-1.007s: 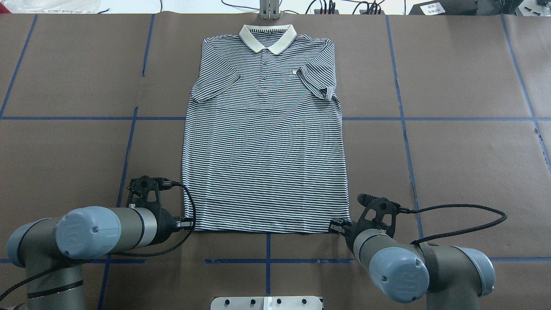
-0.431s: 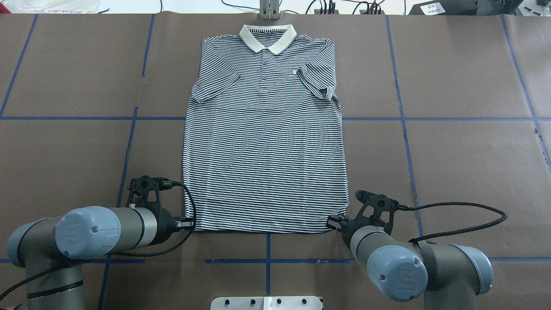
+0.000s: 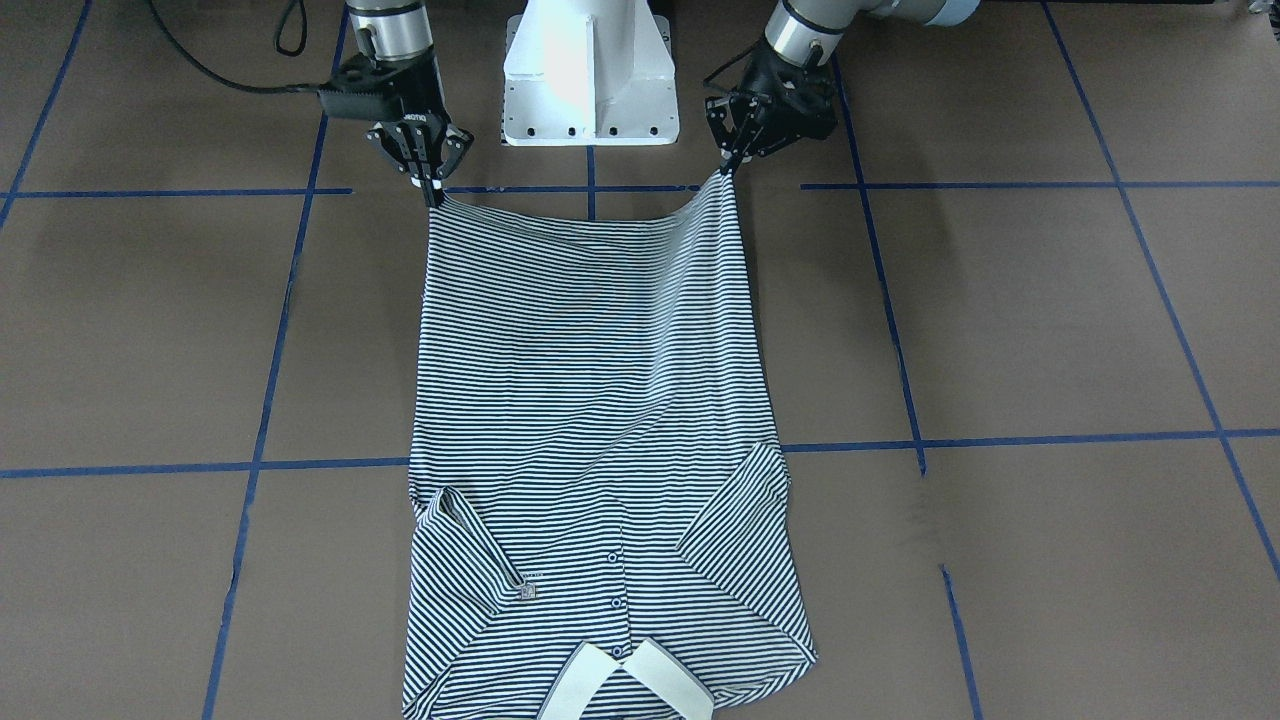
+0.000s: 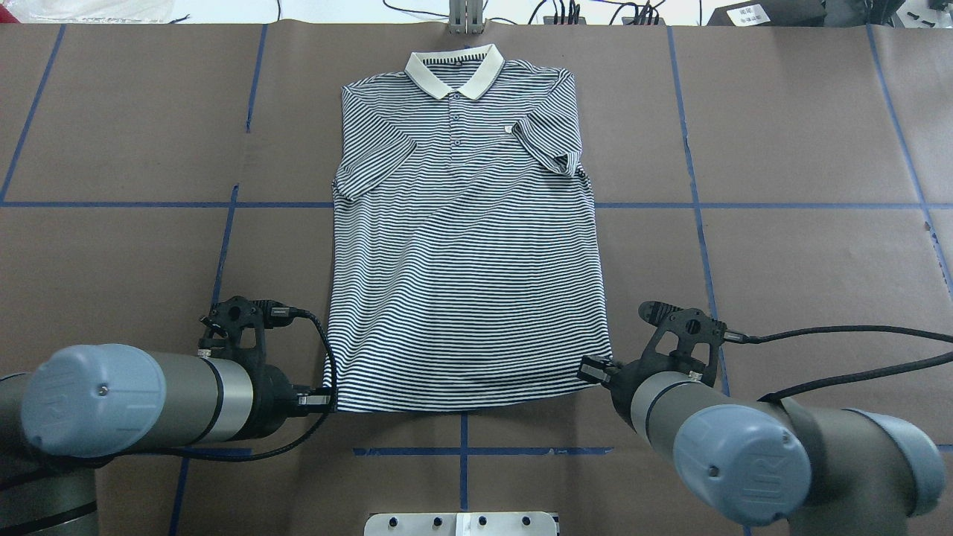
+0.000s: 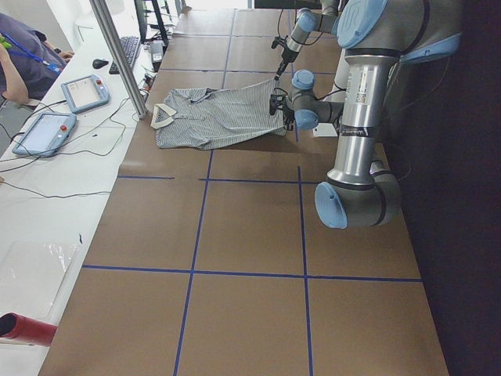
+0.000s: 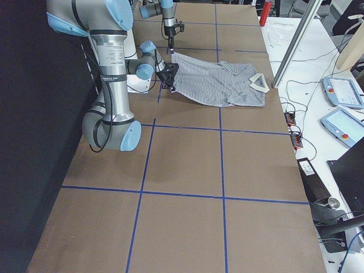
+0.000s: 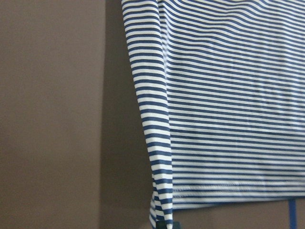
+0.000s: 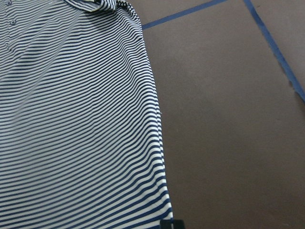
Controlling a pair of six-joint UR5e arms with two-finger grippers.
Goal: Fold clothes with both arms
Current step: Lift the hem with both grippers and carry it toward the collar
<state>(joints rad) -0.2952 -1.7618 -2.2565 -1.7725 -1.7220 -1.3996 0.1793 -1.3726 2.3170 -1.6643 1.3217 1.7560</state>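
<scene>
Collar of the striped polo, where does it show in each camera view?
Front-facing: collar at bottom centre.
Overhead: collar at top centre.
Exterior left: collar upper left.
Exterior right: collar upper right.
Left wrist: not in it.
Right wrist: not in it.
Shared landmark: the striped shirt.

You have the polo shirt (image 4: pixel 465 246) lying along the middle of the table (image 4: pixel 804 260), with its collar (image 4: pixel 452 71) at the far edge and its hem nearest the robot. The left gripper (image 4: pixel 316 400) is at the hem's left corner and the right gripper (image 4: pixel 592 370) at its right corner — both corners are held up off the table.
</scene>
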